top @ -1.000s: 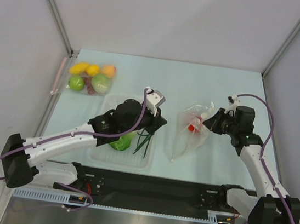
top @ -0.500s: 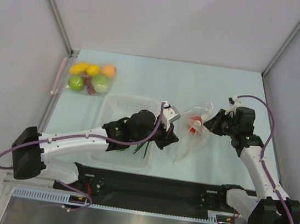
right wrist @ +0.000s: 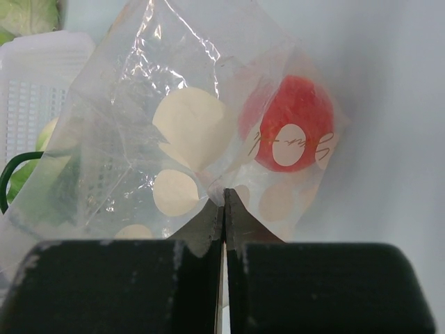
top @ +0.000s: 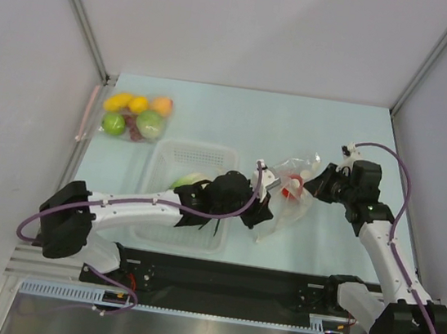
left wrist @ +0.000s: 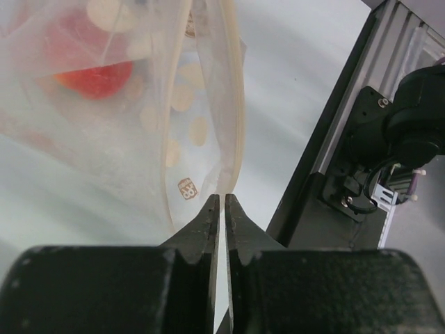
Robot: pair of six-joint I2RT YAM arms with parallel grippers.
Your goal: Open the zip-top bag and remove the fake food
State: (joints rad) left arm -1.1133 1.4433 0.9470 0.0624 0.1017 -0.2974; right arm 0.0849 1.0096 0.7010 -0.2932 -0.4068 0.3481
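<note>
- On the pale tabletop (top: 295, 127), a crinkly clear zip-top bag (top: 292, 207) containing a red toy tomato (right wrist: 295, 118) is pinched.
- Only the right end effector is clenched on it; the left end effector (left wrist: 222, 197) is empty, by the bag's mouth.

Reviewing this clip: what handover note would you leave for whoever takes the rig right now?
Grippers: the left gripper is nearly shut and empty, by the rim of the zip-top bag. The right gripper is shut on the bag's film at its right side.
Things: the bag sits right of the white basket. The tomato is inside the bag and the lettuce head lies in the basket.
Done: the bag's mouth looks parted and the lettuce is out.
Left: take out the tomato. Check the pale round spots, which may be print or pieces.
</note>
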